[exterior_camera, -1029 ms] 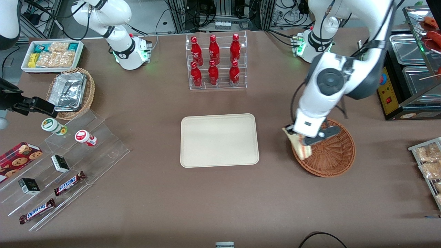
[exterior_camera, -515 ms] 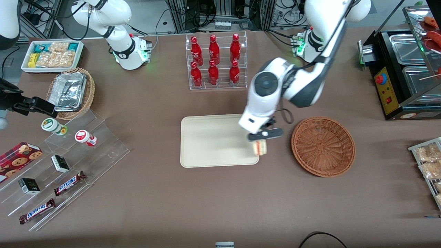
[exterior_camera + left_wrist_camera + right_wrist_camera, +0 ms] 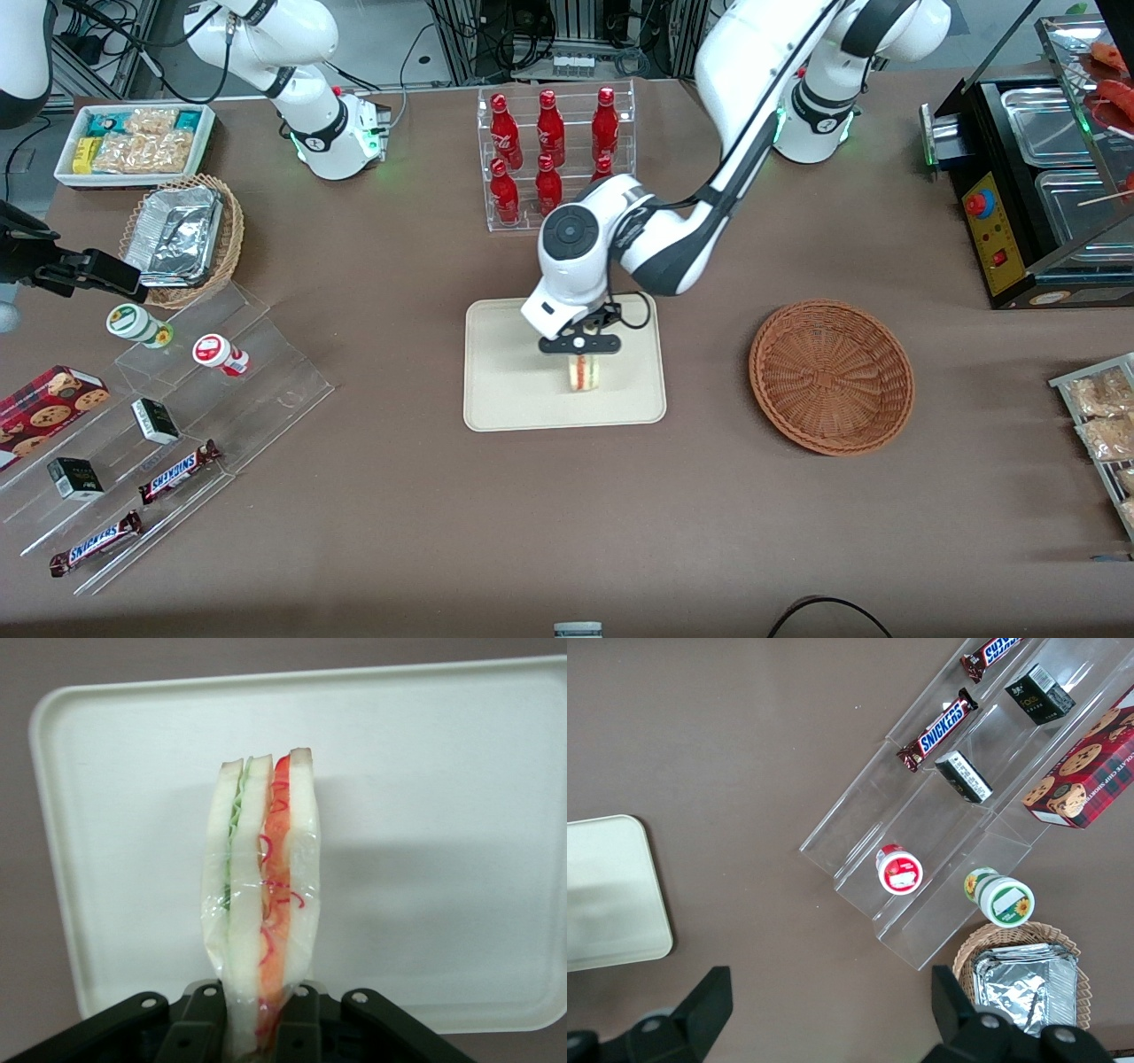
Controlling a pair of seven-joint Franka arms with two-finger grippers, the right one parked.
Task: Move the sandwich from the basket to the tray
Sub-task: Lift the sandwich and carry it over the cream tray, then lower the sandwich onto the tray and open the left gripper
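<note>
Above the tray (image 3: 505,390), near its middle: the left arm's end effector (image 3: 580,347), clamped on the sandwich (image 3: 582,372) at one narrow end. Wedge held on edge and hanging over the cream surface; impossible to tell from the front view whether its lower end touches the tray. In the wrist view, sandwich (image 3: 260,904) wrapped in clear film, bread slices upright and side by side, red and green filling between them, the black end effector (image 3: 261,1028) pinching it at the base, the tray (image 3: 461,815) spread out underneath.

Toward the working arm's end of the tabletop (image 3: 399,532), well apart from the tray: the basket (image 3: 831,377), reddish-brown wicker, nothing visible inside. Farther from the front camera than the tray: a clear rack of red bottles (image 3: 554,159), partly covered by the arm's elbow. Toward the parked arm's end: a stepped clear display (image 3: 177,425) carrying snack bars, small boxes and two round tubs, plus a lighter wicker basket of foil (image 3: 182,235).
</note>
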